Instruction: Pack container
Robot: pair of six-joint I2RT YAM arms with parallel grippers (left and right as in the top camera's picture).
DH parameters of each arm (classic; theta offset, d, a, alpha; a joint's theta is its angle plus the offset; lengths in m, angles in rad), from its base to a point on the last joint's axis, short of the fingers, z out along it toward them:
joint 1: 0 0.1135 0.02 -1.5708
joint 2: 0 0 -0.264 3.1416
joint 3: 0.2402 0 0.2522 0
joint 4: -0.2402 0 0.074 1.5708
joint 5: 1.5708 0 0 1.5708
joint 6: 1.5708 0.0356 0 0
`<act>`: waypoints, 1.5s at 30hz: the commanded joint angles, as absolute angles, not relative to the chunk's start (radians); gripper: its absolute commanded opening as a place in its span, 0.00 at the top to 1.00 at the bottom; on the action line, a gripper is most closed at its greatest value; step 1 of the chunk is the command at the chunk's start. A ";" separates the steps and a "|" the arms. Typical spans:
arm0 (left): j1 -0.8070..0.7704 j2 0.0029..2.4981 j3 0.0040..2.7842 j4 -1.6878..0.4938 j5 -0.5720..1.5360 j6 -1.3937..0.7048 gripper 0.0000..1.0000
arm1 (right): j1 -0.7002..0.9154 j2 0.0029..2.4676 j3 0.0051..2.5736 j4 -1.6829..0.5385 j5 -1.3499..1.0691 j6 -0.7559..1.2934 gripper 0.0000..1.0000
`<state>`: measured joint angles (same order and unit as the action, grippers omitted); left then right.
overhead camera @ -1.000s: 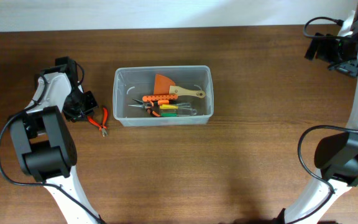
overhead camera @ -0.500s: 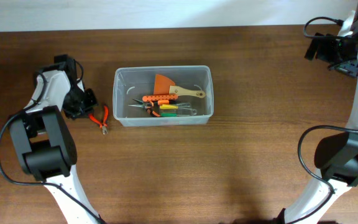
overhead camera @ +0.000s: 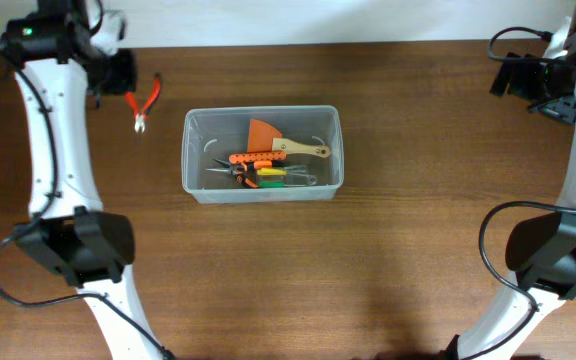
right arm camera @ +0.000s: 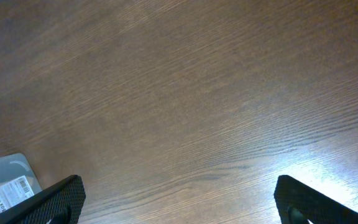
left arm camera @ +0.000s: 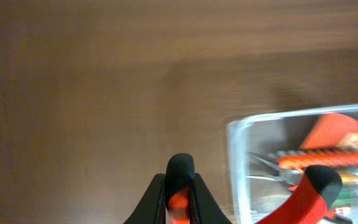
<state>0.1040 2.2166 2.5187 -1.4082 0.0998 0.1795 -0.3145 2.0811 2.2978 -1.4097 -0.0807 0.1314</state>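
The clear plastic container point(overhead camera: 193, 185) stands mid-table and holds an orange scraper with a wooden handle, an orange clamp and several small tools. My left gripper point(overhead camera: 126, 92) is raised at the far left, up and left of the container, shut on one handle of the red-handled pliers point(overhead camera: 144, 102). In the left wrist view the fingers point(left arm camera: 180, 198) pinch a black-tipped red handle, the other handle point(left arm camera: 312, 190) hangs to the right, and the container point(left arm camera: 236, 163) lies lower right. My right gripper point(right arm camera: 176, 199) is open and empty over bare wood at the far right.
The container's corner with a white label point(right arm camera: 8, 186) shows at the left edge of the right wrist view. The pale wall edge runs along the table's far side.
My left arm has lifted the pliers off the table from beside the container's left end and swung them up toward the far left. The right arm has not moved.
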 commanded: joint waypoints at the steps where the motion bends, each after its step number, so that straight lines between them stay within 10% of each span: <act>1: -0.015 2.212 2.589 -1.425 0.197 0.505 0.98 | -0.315 2.083 2.293 -1.409 -0.086 0.140 0.02; 10: -0.237 2.313 2.494 -1.428 0.112 1.032 0.98 | -0.315 2.083 2.293 -1.409 -0.086 0.140 0.02; 18: -0.268 2.501 2.469 -1.423 0.022 1.056 0.97 | -0.315 2.083 2.293 -1.409 -0.086 0.140 0.02; 19: -0.268 2.503 2.469 -1.421 0.022 1.041 0.87 | -0.315 2.083 2.293 -1.409 -0.086 0.140 0.02; 20: -0.268 2.503 2.469 -1.417 0.022 1.031 0.00 | -0.315 2.083 2.293 -1.409 -0.086 0.140 0.02; 45: 0.018 1.854 2.475 -1.486 -0.296 0.220 0.01 | -0.315 2.083 2.293 -1.409 -0.086 0.140 0.01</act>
<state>-0.0776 1.8584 2.4771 -1.4555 -0.2291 0.4137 -0.3145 2.0811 2.2978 -1.4097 -0.0807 0.1318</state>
